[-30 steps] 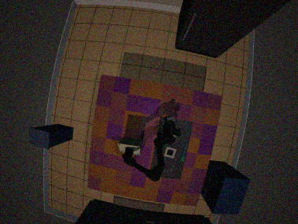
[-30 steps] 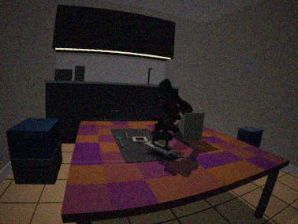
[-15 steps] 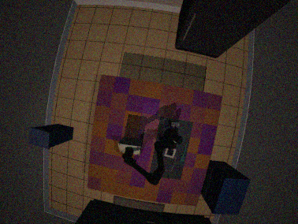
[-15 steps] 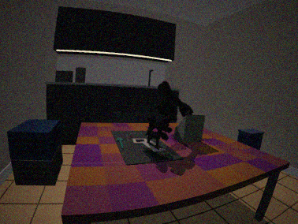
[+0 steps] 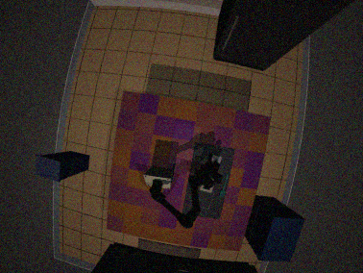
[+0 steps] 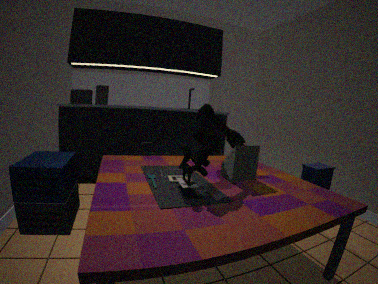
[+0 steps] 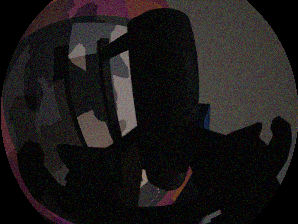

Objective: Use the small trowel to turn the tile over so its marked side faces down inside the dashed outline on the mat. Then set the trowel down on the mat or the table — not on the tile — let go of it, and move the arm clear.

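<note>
Exterior view: patchwork table (image 5: 130, 221) (image 6: 160, 245), flat orange and purple blocks, extends past the dark grey mat (image 5: 206, 210) (image 6: 167, 200) on every side. Dark jointed arm (image 5: 188, 221) (image 6: 206, 125) reaches over the mat; pale grey box (image 6: 244, 162) stands beneath its base. Claw (image 5: 210, 176) (image 6: 188, 176) (image 7: 160, 125) low above the mat, partly closed, gripping the trowel's dark rounded handle (image 7: 165, 70). Pale flat shapes (image 6: 181, 181) lie beneath; tile and outline cannot be told apart. Teal piece (image 6: 152, 181) near mat's edge.
</note>
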### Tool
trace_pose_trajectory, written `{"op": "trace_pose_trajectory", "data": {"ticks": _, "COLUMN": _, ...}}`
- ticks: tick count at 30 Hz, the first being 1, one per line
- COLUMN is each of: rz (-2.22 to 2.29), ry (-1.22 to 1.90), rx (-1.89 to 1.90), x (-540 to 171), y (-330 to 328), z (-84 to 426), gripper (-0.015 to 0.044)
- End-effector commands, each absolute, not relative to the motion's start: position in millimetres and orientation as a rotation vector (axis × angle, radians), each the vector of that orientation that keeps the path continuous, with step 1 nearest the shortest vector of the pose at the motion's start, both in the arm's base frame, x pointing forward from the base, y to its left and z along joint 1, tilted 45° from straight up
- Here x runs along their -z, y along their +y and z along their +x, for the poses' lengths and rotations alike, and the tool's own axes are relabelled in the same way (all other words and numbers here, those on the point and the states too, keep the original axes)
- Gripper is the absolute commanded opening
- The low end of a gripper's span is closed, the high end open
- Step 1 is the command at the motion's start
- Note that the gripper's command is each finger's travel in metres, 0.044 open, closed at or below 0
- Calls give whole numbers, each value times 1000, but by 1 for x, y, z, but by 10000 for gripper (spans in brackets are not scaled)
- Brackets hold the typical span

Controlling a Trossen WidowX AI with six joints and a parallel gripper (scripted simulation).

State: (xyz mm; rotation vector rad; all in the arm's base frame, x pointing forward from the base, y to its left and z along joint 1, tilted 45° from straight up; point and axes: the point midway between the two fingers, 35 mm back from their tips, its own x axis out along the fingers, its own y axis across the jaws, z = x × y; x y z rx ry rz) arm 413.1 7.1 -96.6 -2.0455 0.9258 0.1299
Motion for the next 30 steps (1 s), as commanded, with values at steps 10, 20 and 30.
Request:
{"op": "trace_pose_trajectory", "data": {"ticks": 10, "rz": -2031, "ry": 914, "rx": -109, "x": 101, "y": -2, "z": 416, "gripper": 0}}
{"op": "trace_pose_trajectory", "data": {"ticks": 20, "rz": -2032, "ry": 914, "rx": -109, "x": 112, "y": -14, "z": 416, "gripper": 0}}
{"op": "trace_pose_trajectory", "data": {"ticks": 30, "rz": -2033, "ry": 914, "rx": -108, "x": 118, "y": -22, "z": 416, "gripper": 0}}
